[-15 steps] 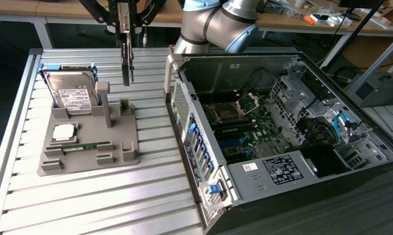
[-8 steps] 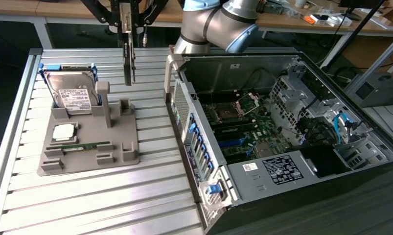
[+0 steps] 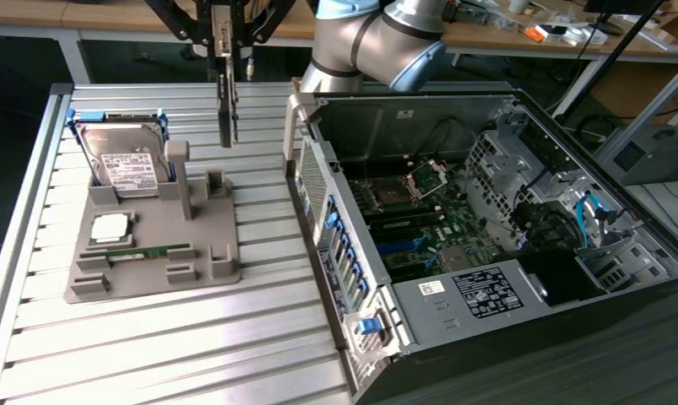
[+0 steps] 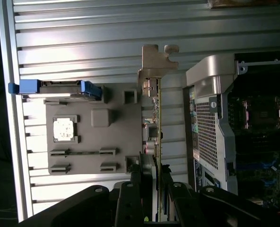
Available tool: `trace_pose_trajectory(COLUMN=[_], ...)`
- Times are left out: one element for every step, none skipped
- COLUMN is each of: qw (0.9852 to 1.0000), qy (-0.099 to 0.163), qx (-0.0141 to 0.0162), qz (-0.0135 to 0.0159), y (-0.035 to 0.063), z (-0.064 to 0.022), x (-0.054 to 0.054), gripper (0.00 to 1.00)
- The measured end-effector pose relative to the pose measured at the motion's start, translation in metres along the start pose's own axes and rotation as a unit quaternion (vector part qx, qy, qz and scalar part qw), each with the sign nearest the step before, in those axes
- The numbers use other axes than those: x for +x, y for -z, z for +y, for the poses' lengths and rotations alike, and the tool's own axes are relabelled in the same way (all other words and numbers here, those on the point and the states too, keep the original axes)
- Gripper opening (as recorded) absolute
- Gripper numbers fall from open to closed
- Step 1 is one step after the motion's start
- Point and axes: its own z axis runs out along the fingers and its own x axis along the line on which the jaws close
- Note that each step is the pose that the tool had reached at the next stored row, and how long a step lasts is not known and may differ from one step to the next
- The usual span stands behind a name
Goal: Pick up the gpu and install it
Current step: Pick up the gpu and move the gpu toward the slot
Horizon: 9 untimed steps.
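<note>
GPU (image 3: 227, 114), a thin flat dark expansion card with a silver metal bracket (image 4: 155, 61) at one end, is held in the air by the gripper (image 3: 233, 72). It is clear of both the holder and the computer case.

**End effector.** The black two-finger gripper on the silver-grey robot arm (image 3: 367, 42) is closed partway. Its fingers (image 4: 136, 182) clamp the two flat faces of the card. In the wrist view the bracket sits at the end of the card away from the fingers.

**Position of the card.** In the exterior view the card hangs vertically and edge-on below the gripper. It is above the ribbed aluminium table (image 3: 147, 337), between the hard drive and the case. In the wrist view it runs along the side of the grey holder that faces the case.

**Holder.** The grey moulded parts holder (image 3: 209, 270) lies flat on the table, toward the exterior view's left.
- A silver hard drive with a white label and blue side rails (image 3: 122, 160) stands on edge in a slot of the holder.
- A square silver processor chip (image 3: 110, 226) lies in a recess of the holder.
- A narrow green memory stick (image 3: 147, 251) stands on its long edge just beside the chip.

**Case.** The black and silver open computer case (image 3: 350, 253) lies on its side at the exterior view's right, with the green motherboard (image 3: 429, 236) exposed.
</note>
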Motion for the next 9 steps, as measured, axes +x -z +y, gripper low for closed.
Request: trace_pose_trajectory(qw=[1.0000,1.0000,1.0000,1.0000,1.0000,1.0000,1.0000,1.0000,1.0000], qy=[0.000,0.000,0.000,0.000,0.000,0.000,0.000,0.000,0.000], qx=[0.0000,0.0000,0.0000,0.0000,0.0001,0.0001,0.0001,0.0001,0.0001], qz=[0.0000,0.0000,0.0000,0.0000,0.0000,0.0000,0.0000,0.0000,0.0000], y=[0.0000,0.0000,0.0000,-0.0001,-0.0001,-0.0001,-0.0001,-0.0001,-0.0001], z=[0.0000,0.0001,0.0001,0.0001,0.0002,0.0002,0.0003,0.0003,0.0003], x=[-0.0004,-0.0007,-0.0011,-0.0017,-0.0026,-0.0030,-0.0033,-0.0039,-0.0043], gripper=[0.27,0.27,0.27,0.27,0.27,0.27,0.27,0.27,0.27])
